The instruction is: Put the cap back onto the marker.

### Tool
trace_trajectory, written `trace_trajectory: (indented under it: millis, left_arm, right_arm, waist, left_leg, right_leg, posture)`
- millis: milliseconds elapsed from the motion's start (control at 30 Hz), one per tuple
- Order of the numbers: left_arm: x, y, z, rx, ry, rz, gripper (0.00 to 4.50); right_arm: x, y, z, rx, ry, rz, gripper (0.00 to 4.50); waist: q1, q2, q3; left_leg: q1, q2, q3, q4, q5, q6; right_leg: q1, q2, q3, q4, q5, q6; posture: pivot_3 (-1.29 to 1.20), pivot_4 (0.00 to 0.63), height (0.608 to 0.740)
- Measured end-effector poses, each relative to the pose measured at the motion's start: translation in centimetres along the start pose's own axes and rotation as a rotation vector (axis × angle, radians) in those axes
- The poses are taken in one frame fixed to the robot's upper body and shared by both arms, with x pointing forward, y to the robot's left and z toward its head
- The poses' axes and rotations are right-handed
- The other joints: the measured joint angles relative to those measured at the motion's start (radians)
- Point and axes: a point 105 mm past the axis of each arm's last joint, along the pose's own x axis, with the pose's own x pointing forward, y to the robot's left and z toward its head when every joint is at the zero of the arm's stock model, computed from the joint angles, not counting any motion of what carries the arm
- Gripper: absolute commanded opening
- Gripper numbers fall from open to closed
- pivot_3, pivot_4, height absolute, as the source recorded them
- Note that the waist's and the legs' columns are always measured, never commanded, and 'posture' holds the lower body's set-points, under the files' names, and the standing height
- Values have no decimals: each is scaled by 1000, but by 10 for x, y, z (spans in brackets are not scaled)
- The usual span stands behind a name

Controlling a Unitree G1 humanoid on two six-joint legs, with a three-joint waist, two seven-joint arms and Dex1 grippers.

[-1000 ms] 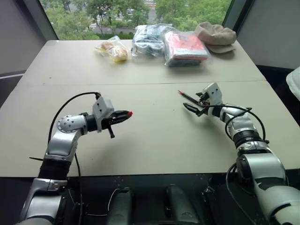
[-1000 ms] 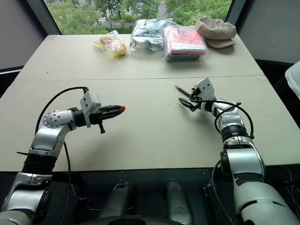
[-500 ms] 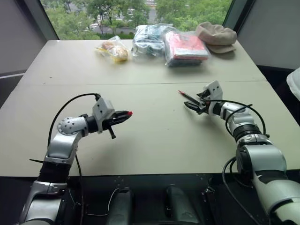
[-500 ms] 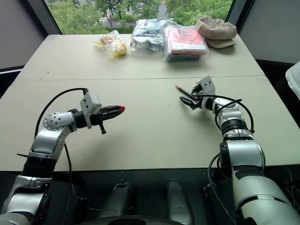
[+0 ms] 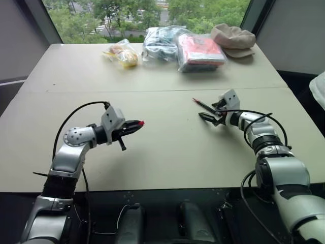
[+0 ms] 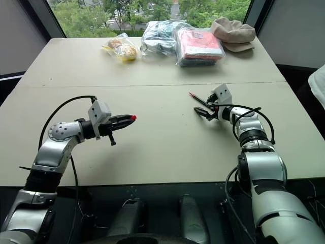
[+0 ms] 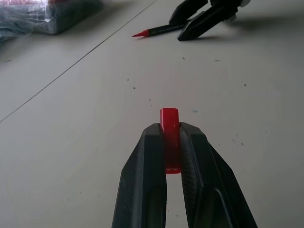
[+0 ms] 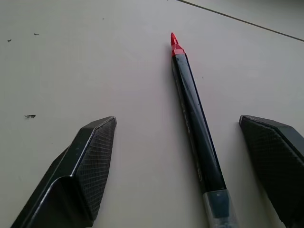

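From the head views, the left hand [image 5: 133,125] grips the cap [image 5: 140,122] above bare counter [image 5: 167,147], well apart from the right hand [image 5: 210,113]. The right wrist view shows that hand's fingers [image 8: 83,164] spread wide, the marker [image 8: 195,121] lying between, untouched.

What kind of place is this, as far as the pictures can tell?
Probably an office or meeting room: a wide pale table stands at a large window with green trees outside, and plastic bags and a cap-like hat lie at its far edge.
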Motion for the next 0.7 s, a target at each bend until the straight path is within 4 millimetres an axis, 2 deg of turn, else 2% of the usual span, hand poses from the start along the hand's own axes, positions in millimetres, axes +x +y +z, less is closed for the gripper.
trace_trajectory:
  millis: [67, 100, 133, 167, 500, 633, 700]
  left_arm:
    - [0, 0, 0, 0, 0, 0, 0]
    - [0, 0, 0, 1, -1, 0, 0]
    - [0, 0, 0, 1, -1, 1, 0]
    - [1, 0, 1, 1, -2, 1, 0]
    - [2, 0, -2, -5, -4, -3, 0]
    - [4, 5, 1, 27, -7, -36, 0]
    - [7, 6, 3, 58, -10, -65, 0]
  right_arm:
    - [0, 0, 0, 0, 1, 0, 1566]
    - [0, 0, 0, 0, 1, 0, 1195]
    - [0, 0, 0, -1, 1, 0, 520]
    - [0, 0, 0, -1, 2, 4, 60]
    - [0, 2, 1, -58, 10, 16, 60]
    - [2, 13, 5, -202, 19, 84, 60]
    - [0, 24, 8, -331, 16, 155, 60]
  waist:
    - [-1, 0, 0]
    - [-1, 0, 0]
    - [-2, 0, 0]
    - [-2, 0, 0]
    - [-3, 0, 0]
    - [-5, 0, 0]
    - [-7, 0, 0]
  left_leg:
    - [0, 0, 0, 0, 0, 0]
    - [0, 0, 0, 0, 0, 0]
    - [0, 0, 0, 0, 0, 0]
    - [0, 0, 0, 0, 0, 0]
    - [0, 0, 0, 0, 0, 0]
    - [0, 0, 0, 0, 0, 0]
    - [0, 0, 0, 0, 0, 0]
  right_leg:
    - [0, 0, 0, 0, 0, 0]
    - [0, 0, 0, 0, 0, 0]
    - [0, 0, 0, 0, 0, 0]
    - [0, 0, 0, 0, 0, 0]
    - [0, 0, 0, 0, 0, 0]
    - [0, 0, 0, 0, 0, 0]
    - [0, 0, 0, 0, 0, 0]
  posture:
    - [0, 150, 740]
    - [0, 150, 740]
    - [0, 150, 740]
    - [0, 150, 740]
    - [0, 150, 740]
    - [0, 150, 740]
    - [0, 150, 740]
